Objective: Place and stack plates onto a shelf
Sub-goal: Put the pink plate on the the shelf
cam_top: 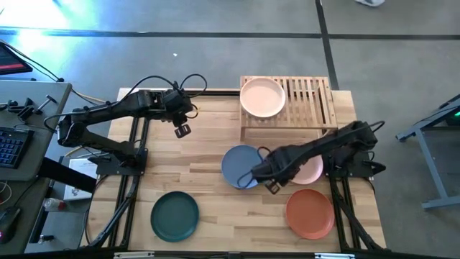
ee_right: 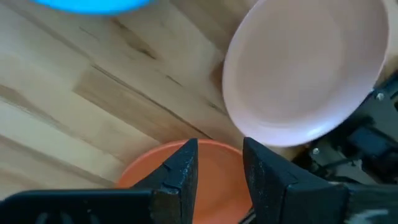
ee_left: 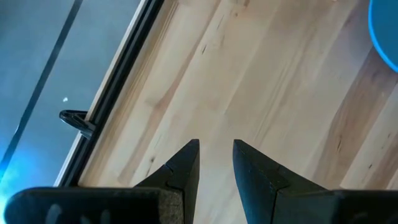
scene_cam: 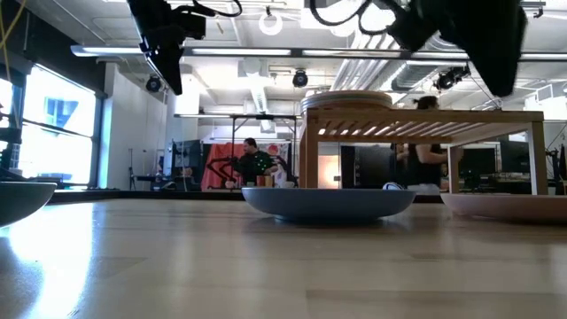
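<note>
The bamboo shelf (cam_top: pixel 305 101) (scene_cam: pixel 423 120) stands at the table's far right, with a peach plate (cam_top: pixel 262 97) (scene_cam: pixel 347 99) lying on its left half. On the tabletop rest a blue plate (cam_top: pixel 239 165) (scene_cam: pixel 328 202), a pale pink plate (cam_top: pixel 310 171) (ee_right: pixel 305 68), a terracotta plate (cam_top: pixel 310 212) (ee_right: pixel 214 165) and a dark green plate (cam_top: pixel 175 216). My right gripper (cam_top: pixel 269 181) (ee_right: pixel 221 163) hovers open above the table between the blue, pink and terracotta plates. My left gripper (cam_top: pixel 181 129) (ee_left: pixel 216 155) hangs open, with a narrow gap, high over bare wood at the far left.
The pink plate lies partly under my right arm in the high view. Bare wood stretches across the table's left half and middle, apart from the dark green plate near the front edge and the blue plate in the middle. A black frame rail (ee_left: pixel 118 81) runs along the table's edge. People are in the room behind.
</note>
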`<act>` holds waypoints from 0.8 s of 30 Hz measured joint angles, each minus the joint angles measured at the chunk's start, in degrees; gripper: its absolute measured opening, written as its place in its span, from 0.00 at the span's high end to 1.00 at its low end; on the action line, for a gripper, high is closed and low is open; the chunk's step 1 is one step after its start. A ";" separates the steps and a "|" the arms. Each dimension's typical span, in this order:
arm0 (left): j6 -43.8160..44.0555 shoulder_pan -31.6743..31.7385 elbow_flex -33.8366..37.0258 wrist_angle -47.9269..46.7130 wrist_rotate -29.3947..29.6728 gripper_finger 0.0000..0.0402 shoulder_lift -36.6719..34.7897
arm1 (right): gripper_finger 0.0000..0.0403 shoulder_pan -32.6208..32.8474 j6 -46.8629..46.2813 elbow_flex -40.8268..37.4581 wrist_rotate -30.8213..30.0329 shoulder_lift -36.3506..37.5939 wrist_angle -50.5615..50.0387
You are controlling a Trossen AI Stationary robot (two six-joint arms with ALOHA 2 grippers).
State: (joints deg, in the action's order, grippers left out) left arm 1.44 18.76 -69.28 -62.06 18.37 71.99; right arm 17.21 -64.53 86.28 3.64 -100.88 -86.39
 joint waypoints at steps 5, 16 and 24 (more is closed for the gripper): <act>0.01 -0.02 0.00 0.00 -0.09 0.79 0.00 | 0.74 1.45 0.29 -6.44 1.37 0.00 4.96; 1.52 -0.02 0.00 0.24 -0.09 0.79 0.00 | 0.74 1.70 4.41 -16.76 0.45 0.00 13.92; 3.03 -0.04 0.00 0.87 -0.05 0.79 0.00 | 0.74 1.70 5.03 -22.80 -1.25 0.04 19.74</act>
State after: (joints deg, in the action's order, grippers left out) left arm 4.47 18.72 -69.28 -61.19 18.32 71.99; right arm 18.92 -59.51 63.48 2.39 -100.84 -66.65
